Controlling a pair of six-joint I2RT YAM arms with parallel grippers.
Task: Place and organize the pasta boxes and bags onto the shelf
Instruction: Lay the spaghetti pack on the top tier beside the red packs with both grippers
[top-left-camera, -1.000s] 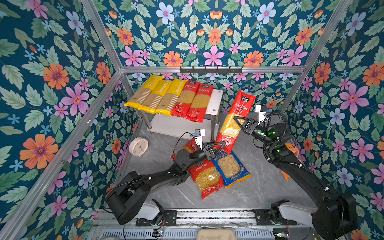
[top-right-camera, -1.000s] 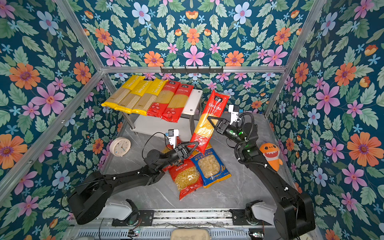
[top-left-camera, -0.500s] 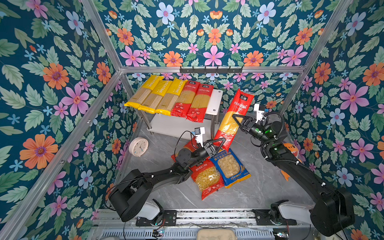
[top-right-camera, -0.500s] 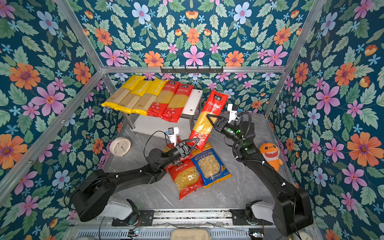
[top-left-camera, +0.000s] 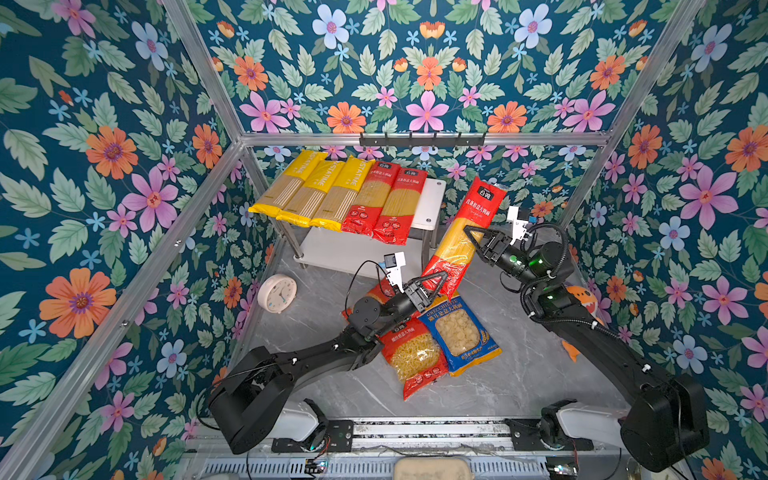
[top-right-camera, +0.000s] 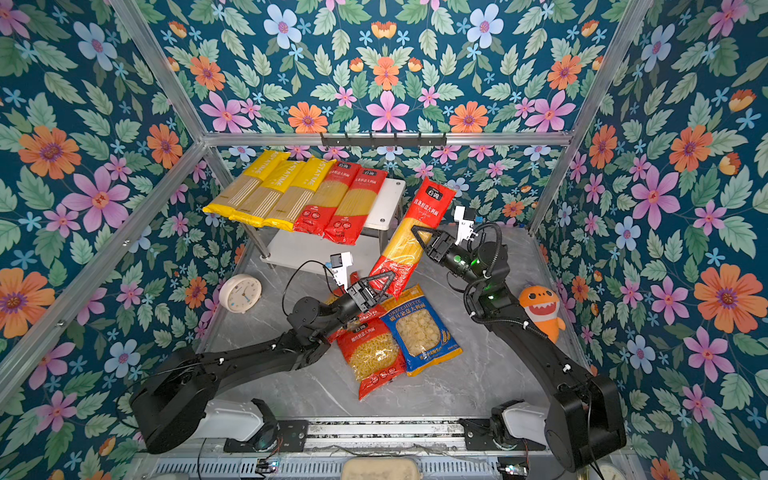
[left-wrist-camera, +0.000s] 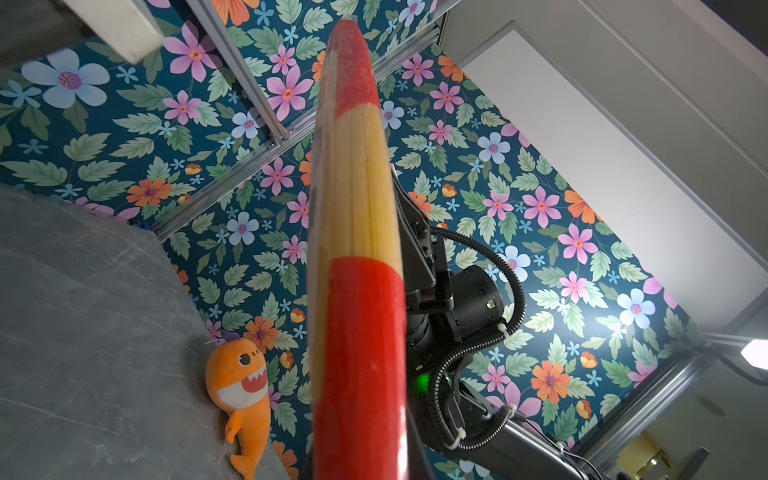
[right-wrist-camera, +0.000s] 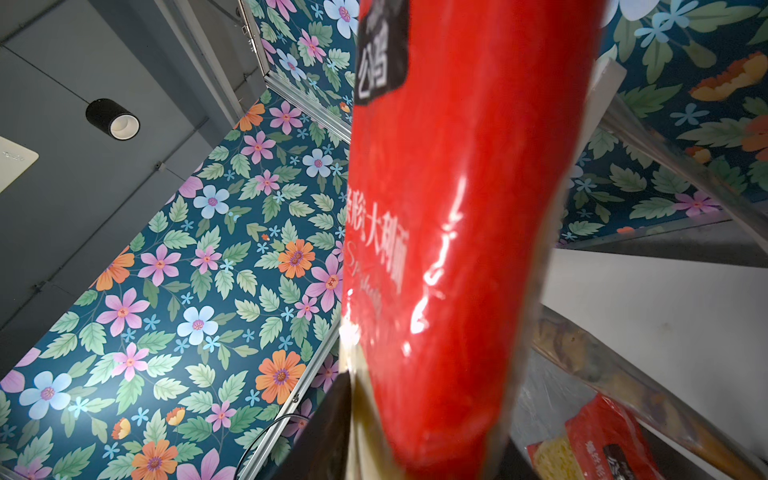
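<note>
Your left pincer (top-left-camera: 438, 280) clamps the lower end of a red spaghetti pack (top-left-camera: 482, 203), which hangs tilted in the air just beside the two-tier shelf (top-left-camera: 432, 199). Your right pincer (top-left-camera: 469, 235) straddles the pack's middle, its grip impossible to judge, while five long packs (top-left-camera: 340, 193) lie side by side on the shelf's top board.
</note>
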